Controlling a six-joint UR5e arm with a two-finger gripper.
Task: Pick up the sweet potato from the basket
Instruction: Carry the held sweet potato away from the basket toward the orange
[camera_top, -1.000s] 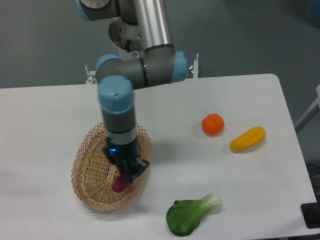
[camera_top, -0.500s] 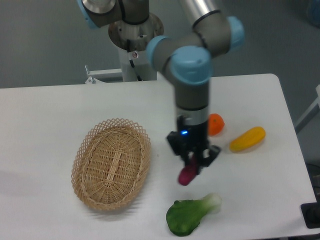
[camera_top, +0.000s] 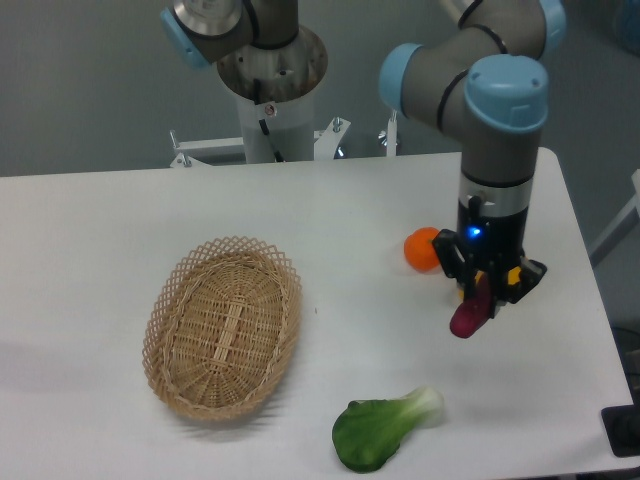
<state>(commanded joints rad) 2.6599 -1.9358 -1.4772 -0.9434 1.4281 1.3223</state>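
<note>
The magenta sweet potato (camera_top: 466, 317) hangs tilted above the table at the right, with my gripper (camera_top: 487, 292) shut on its upper end. The tan wicker basket (camera_top: 160, 335) lies at the left with nothing in it, well away from the gripper. The arm comes down from the upper right and hides what lies behind the gripper.
An orange (camera_top: 421, 249) sits just left of the gripper, partly covered by it. A green bok choy (camera_top: 380, 429) lies near the front edge below. The robot's base column (camera_top: 272, 100) stands at the back centre. The table's right edge is close to the gripper.
The gripper lifted the sweet potato out of the basket and carried it rightward across the table, past the orange. The basket is now empty.
</note>
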